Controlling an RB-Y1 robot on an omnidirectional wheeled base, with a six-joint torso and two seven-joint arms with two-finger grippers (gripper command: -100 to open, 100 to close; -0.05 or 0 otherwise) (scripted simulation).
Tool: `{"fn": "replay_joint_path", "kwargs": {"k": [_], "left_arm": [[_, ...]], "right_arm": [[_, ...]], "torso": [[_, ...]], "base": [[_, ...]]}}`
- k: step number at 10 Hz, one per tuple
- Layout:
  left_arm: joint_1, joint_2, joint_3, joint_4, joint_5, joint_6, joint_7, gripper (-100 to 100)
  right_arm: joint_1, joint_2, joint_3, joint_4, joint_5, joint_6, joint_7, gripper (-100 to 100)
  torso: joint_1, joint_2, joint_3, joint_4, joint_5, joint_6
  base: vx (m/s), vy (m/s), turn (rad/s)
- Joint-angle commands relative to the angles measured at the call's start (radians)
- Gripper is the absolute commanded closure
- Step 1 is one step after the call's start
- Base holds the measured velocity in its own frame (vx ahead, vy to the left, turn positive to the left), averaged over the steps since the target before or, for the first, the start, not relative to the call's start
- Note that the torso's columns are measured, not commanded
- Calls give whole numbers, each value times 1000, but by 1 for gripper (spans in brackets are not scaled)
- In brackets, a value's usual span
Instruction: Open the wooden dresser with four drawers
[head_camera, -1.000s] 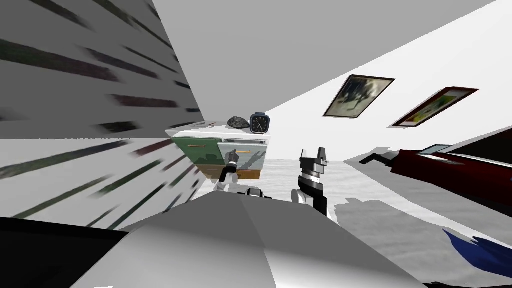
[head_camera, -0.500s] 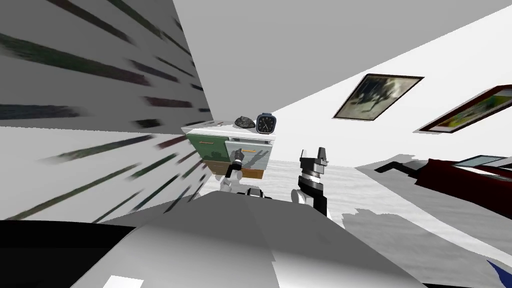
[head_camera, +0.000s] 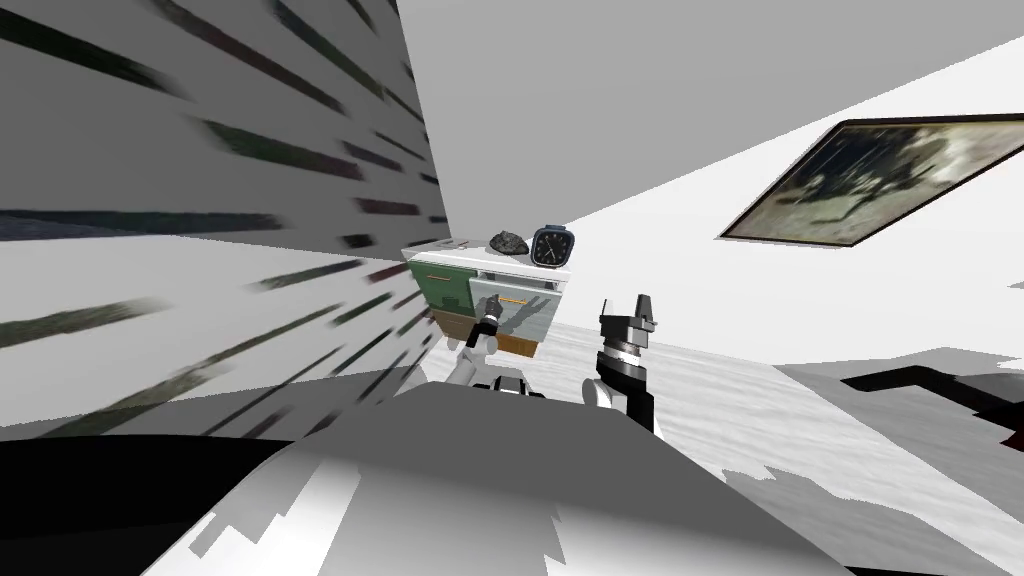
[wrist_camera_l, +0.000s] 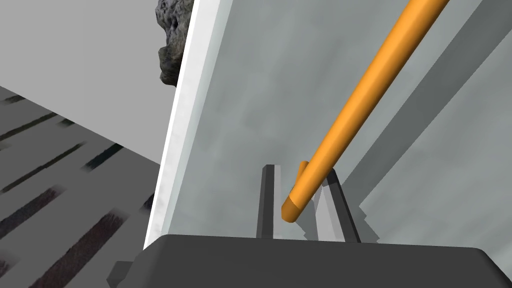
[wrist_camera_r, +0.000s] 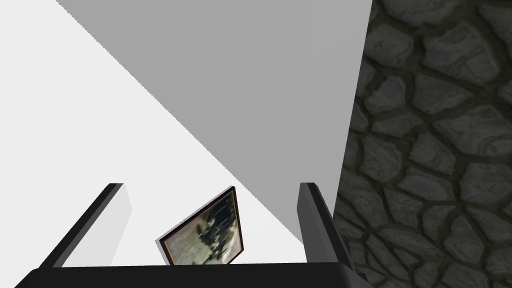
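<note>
The dresser (head_camera: 447, 283) stands against the back wall, with a green drawer, a grey drawer (head_camera: 530, 315) beside it and brown ones below. My left gripper (head_camera: 489, 322) reaches the grey drawer front (wrist_camera_l: 250, 100) and is shut on the near end of its orange bar handle (wrist_camera_l: 360, 95); the fingers (wrist_camera_l: 269, 200) press it from both sides. The grey drawer sits a little forward of the white top (wrist_camera_l: 192, 95). My right gripper (head_camera: 628, 308) is raised in front of my chest, apart from the dresser, fingers (wrist_camera_r: 312, 210) open and empty.
A dark rock (head_camera: 508, 242) and a blue-rimmed clock (head_camera: 551, 247) rest on the dresser top; the rock (wrist_camera_l: 172, 40) sits back from the front edge. A striped wall (head_camera: 200, 200) runs close on the left. Open floor (head_camera: 800, 400) lies to the right, with a dark object (head_camera: 935, 385) beyond.
The whole head view has swung and the dresser looks smaller and further right: I have moved back and turned. My left gripper stays on the orange handle. The right arm is still.
</note>
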Motion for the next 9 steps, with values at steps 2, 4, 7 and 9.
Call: {"fn": "replay_joint_path", "kwargs": {"k": [2, 4, 7, 9], "left_arm": [[-90, -5, -65, 100, 57, -22, -48, 100], [-134, -5, -84, 136, 57, -22, -48, 100], [-218, -7, -146, 236, 108, -34, -92, 100], [-272, -10, -194, 288, 156, -46, -137, 100]], "right_arm": [[0, 0, 0, 0, 0, 0, 0, 0], [0, 0, 0, 0, 0, 0, 0, 0], [0, 0, 0, 0, 0, 0, 0, 0], [0, 0, 0, 0, 0, 0, 0, 0]], "torso": [[-6, -2, -1, -1, -1, 5], [-1, 1, 1, 1, -1, -1], [-1, 1, 1, 0, -1, -1], [2, 0, 0, 2, 0, -1]], "base": [[-29, 29, 162], [-49, 12, 184], [-32, 28, 222], [-48, 31, 161]]}}
